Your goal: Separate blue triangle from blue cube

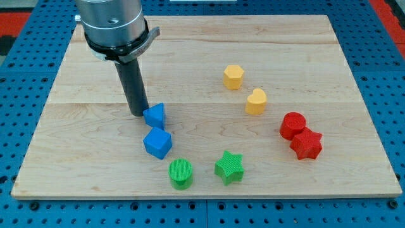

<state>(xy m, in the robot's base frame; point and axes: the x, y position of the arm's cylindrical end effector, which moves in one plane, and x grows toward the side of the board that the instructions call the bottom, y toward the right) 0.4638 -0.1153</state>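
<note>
The blue triangle (155, 115) lies left of the board's middle. The blue cube (157, 143) sits just below it, and the two look nearly in contact. My tip (138, 113) rests on the board at the triangle's left side, touching it or almost so. The dark rod rises from there to the arm's grey flange at the view's top left.
A green cylinder (181, 173) and a green star (229, 167) lie below the cube. A yellow hexagon (233, 76) and a yellow heart (256, 101) lie right of centre. A red cylinder (293, 125) and a red star (307, 144) touch at the right. The wooden board (76, 158) rests on a blue pegboard.
</note>
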